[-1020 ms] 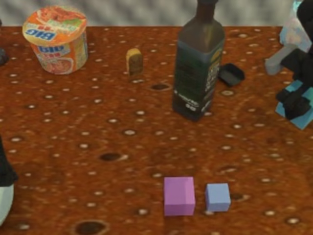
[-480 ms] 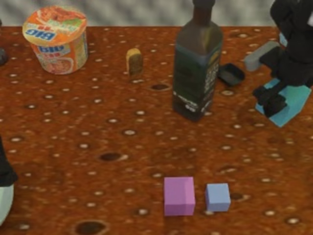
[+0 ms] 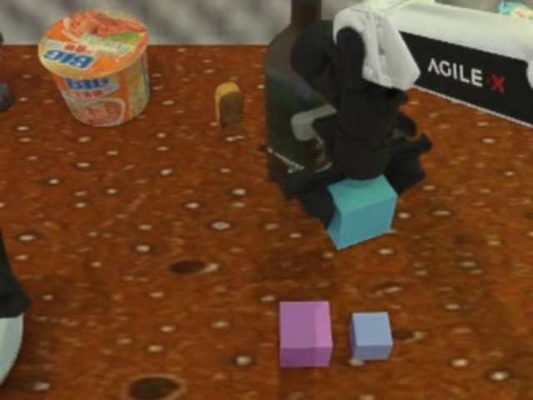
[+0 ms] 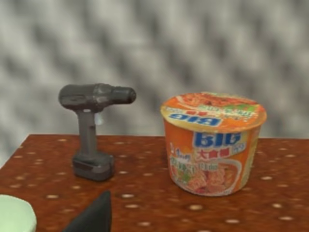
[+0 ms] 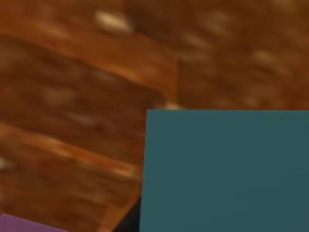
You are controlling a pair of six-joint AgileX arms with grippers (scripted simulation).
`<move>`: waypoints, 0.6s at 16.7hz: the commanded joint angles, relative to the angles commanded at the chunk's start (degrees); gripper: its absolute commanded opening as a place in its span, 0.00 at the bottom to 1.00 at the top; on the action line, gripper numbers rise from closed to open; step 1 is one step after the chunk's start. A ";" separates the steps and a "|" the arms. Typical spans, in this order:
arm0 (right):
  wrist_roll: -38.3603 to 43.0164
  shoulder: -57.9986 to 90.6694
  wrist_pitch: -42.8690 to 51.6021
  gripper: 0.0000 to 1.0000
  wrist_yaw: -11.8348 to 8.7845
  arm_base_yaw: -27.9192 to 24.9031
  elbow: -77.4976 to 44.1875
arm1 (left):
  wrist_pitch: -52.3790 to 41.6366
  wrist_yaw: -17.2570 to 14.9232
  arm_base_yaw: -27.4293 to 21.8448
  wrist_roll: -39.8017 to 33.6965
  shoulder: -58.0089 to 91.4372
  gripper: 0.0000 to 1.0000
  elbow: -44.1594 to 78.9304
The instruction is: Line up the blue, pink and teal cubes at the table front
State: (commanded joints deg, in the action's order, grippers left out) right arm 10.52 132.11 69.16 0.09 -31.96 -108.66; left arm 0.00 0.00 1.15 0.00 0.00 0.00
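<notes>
My right gripper is shut on the teal cube and holds it above the table, just in front of the dark bottle. In the right wrist view the teal cube fills the lower part, with a corner of the pink cube to its left. The pink cube and the smaller blue cube sit side by side near the table front, a small gap between them. My left arm is parked at the left edge; one dark fingertip shows, with nothing held.
A dark bottle stands behind the right arm, partly hidden by it. A noodle cup is at the back left, a small tan object near the back middle. The left wrist view shows a drill beside the noodle cup.
My right arm has swung from the table's right edge towards the middle, carrying the teal cube. The pink and blue cubes and the left arm have not moved.
</notes>
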 joint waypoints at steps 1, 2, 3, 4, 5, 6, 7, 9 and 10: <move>5.91 0.73 0.81 0.00 -0.07 -2.98 -1.17 | 0.00 0.00 0.00 0.00 0.00 1.00 0.00; 11.80 1.38 1.57 0.00 -0.13 -5.93 -2.32 | 0.00 0.00 0.00 0.00 0.00 1.00 0.00; 17.52 1.94 2.26 0.00 -0.19 -8.83 -3.44 | 0.00 0.00 0.00 0.00 0.00 1.00 0.00; 22.96 2.40 2.87 0.00 -0.22 -11.63 -4.52 | 0.00 0.00 0.00 0.00 0.00 1.00 0.00; 28.05 2.75 3.38 0.00 -0.22 -14.30 -5.54 | 0.00 0.00 0.00 0.00 0.00 1.00 0.00; 32.68 2.97 3.80 0.00 -0.18 -16.80 -6.49 | 0.00 0.00 0.00 0.00 0.00 1.00 0.00; 36.78 3.08 4.11 0.00 -0.12 -19.09 -7.36 | 0.00 0.00 0.00 0.00 0.00 1.00 0.00; 43.19 3.04 4.50 0.00 0.09 -22.91 -8.77 | 0.00 0.00 0.00 0.00 0.00 1.00 0.00; 45.49 2.96 4.60 0.00 0.21 -24.37 -9.30 | 0.00 0.00 0.00 0.00 0.00 1.00 0.00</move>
State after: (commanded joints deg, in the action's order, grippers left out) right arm 56.01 135.07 73.75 0.29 -56.33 -117.96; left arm 0.00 0.00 1.15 0.00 0.00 0.00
